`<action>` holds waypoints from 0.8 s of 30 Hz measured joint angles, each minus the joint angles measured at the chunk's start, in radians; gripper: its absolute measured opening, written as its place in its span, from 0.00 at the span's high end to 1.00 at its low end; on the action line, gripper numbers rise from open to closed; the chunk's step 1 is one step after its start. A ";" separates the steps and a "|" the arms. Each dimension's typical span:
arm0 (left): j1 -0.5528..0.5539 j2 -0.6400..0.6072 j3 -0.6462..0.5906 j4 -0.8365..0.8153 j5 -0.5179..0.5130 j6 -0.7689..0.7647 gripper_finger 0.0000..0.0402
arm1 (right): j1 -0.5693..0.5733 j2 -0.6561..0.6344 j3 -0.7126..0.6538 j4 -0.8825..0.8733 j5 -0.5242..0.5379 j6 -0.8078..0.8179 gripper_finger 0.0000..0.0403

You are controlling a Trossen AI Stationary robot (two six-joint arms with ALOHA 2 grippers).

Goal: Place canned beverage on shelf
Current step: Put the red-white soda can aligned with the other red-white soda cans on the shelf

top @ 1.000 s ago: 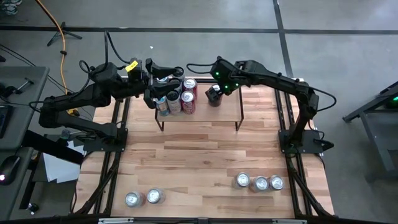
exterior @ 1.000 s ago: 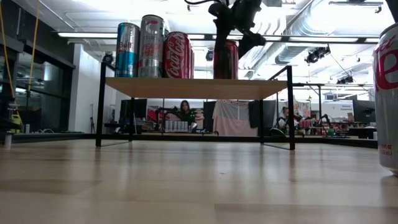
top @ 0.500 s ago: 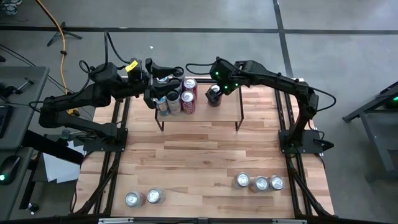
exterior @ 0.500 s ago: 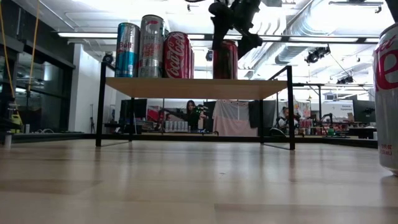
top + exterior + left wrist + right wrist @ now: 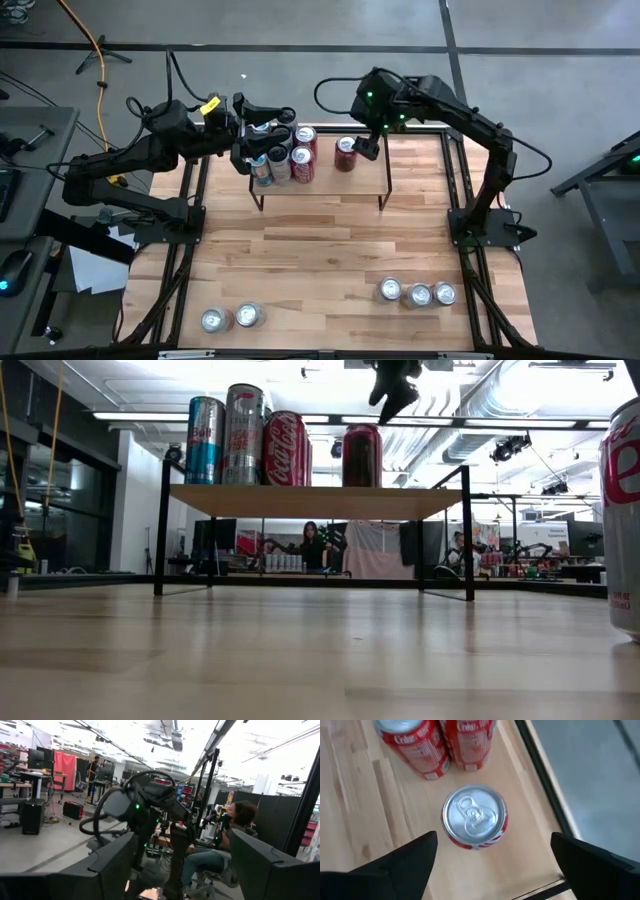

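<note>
One red cola can (image 5: 345, 148) is seen upright on the shelf (image 5: 370, 180) at upper centre, released below the wide-open, empty right gripper (image 5: 368, 146), while the left gripper (image 5: 262, 135) is held parted over the cans at the shelf's left end, its grasp unclear.

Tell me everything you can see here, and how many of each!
shelf: one, light wood top on black legs, at the table's back
lone can: one, red, upright on the shelf, to the right of the group
grouped cans: six as far as I can tell, blue, silver and red, at the shelf's left end
front-left cans: two, silver tops, on the table
front-right cans: three, silver tops, on the table
table: one, light wood
people: at least two, in the room beyond
left fingers: two, dark, open, over the grouped cans
right fingers: two, dark, open, above the lone can
</note>
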 joint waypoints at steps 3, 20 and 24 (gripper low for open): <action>0.000 0.000 0.000 0.000 0.000 0.000 0.35 | 0.001 0.000 0.032 0.024 0.000 -0.050 0.07; 0.000 0.000 0.000 0.000 0.000 -0.002 0.35 | -0.031 0.073 0.043 -0.014 -0.148 -0.562 0.07; 0.000 0.000 0.000 -0.001 0.000 -0.002 0.35 | -0.032 0.106 0.043 -0.016 -0.151 -0.621 0.07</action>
